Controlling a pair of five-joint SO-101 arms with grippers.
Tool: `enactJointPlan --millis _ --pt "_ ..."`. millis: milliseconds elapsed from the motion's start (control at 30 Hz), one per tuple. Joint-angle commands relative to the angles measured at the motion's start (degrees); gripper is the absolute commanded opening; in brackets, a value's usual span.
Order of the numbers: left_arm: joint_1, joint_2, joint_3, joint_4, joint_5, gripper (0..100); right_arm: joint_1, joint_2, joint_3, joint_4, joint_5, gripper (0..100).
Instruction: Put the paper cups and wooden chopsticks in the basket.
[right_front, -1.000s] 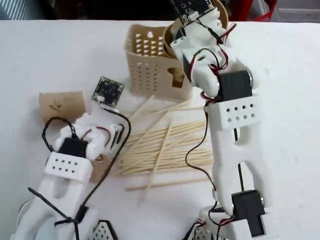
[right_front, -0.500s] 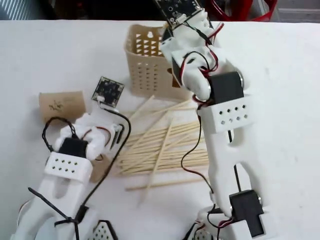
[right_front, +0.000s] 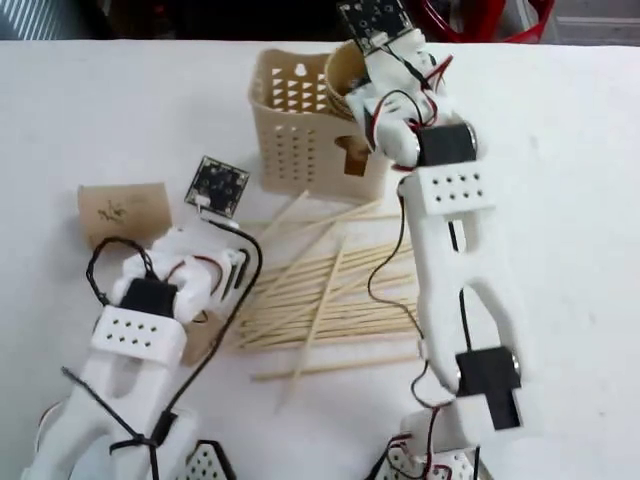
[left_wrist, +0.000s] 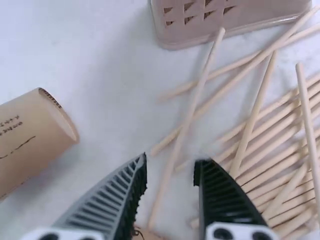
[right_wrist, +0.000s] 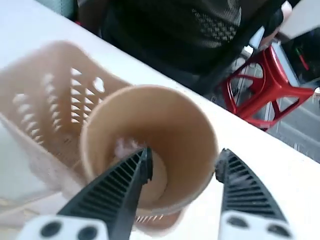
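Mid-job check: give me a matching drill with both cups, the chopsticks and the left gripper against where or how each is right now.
Things
1. far cup
2. left cup
3. chopsticks
4. left gripper

States
A. on its side on the table
B. open, over a chopstick
C. mouth up in the basket
D. strewn on the table in front of the basket

Pairs: 1-C, 2-A, 3-D, 4-B
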Motion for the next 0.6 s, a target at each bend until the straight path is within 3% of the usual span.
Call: enactJointPlan --millis 0,233,567 --pt "0.6 -1.5 -0.4 -1.4 0.4 17 2.2 3.1 1.8 -3.5 0.6 21.6" --pt "0.6 -1.5 0.0 -2.5 0.4 17 3.4 7.2 1.8 -3.7 0.6 21.8" --pt "0.1 -1.8 -0.5 -2.5 0.4 17 3.6 -7.8 2.0 -0.3 0.6 21.7"
